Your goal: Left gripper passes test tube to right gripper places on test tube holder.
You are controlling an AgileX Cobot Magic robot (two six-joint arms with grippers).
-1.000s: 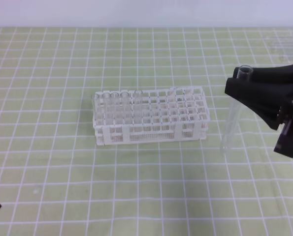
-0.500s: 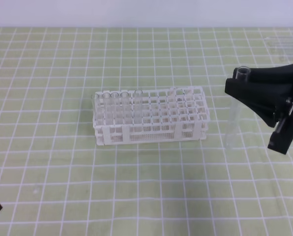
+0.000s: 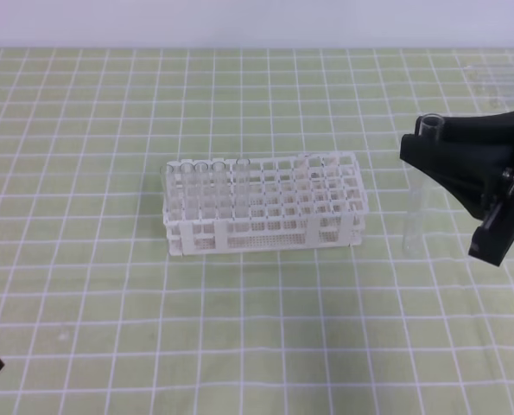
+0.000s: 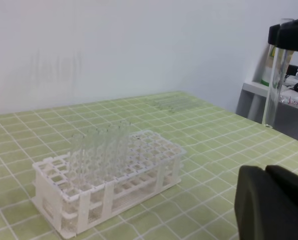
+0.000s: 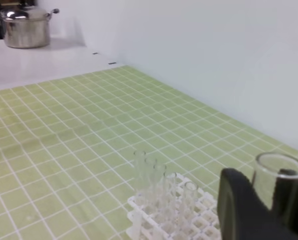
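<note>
Green gridded mat (image 3: 239,328); right gripper (image 3: 429,147) jaws clasp test tube (image 3: 415,216), left gripper (image 4: 274,207) jaws clenched

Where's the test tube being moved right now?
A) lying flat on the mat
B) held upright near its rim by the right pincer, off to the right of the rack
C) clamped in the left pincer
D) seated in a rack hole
B: the right pincer grips the test tube just below its open rim, hanging upright above the mat, apart from the test tube holder.
</note>
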